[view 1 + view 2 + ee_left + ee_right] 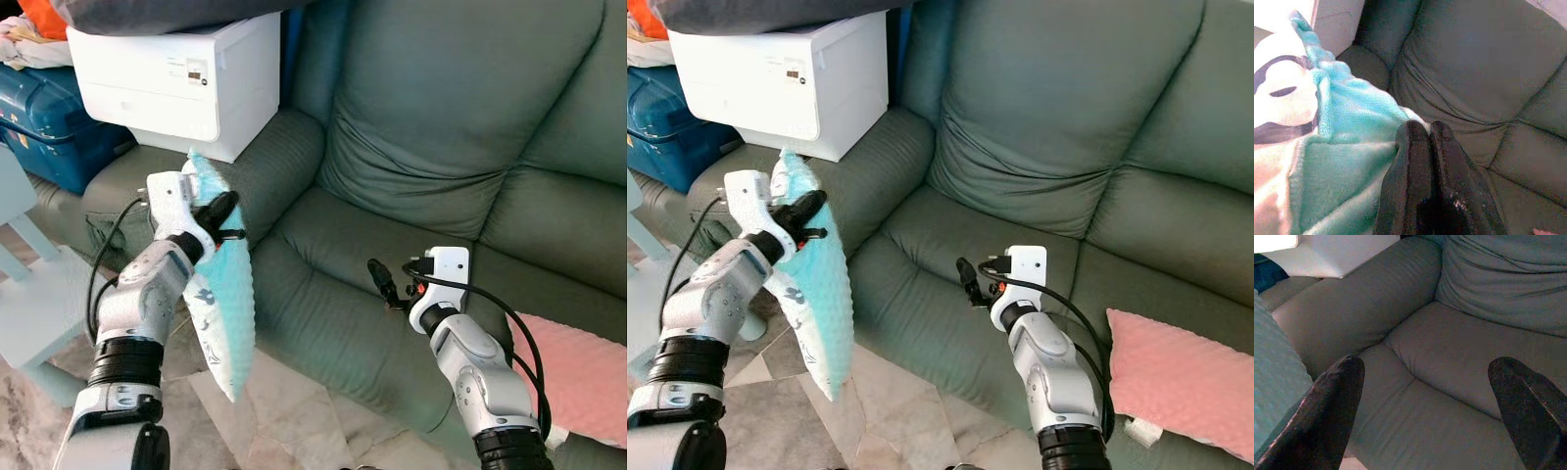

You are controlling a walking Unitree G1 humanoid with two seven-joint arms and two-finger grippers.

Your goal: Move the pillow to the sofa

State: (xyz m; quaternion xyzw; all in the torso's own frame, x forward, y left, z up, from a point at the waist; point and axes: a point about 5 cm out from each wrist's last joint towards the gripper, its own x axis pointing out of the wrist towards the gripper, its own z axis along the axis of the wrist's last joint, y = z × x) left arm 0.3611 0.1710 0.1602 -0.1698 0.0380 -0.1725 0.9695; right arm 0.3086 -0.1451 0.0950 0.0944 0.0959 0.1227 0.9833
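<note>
Head views: pillow (223, 304), teal and dotted, hangs in the air off the left gripper (221, 213), before the sofa's (431, 127) left armrest and over the floor (294, 416); right gripper (382, 284) hovers above the seat's front edge; a pink cushion (588, 377) lies on the seat at right; a white box (181, 78) sits on the armrest.
Left wrist view: fingers (1415, 186) pressed together, pinching the pillow's edge, sofa backrest beyond.
Right wrist view: fingers (1327, 416) spread wide, holding nothing, seat below, pillow beside one finger.
</note>
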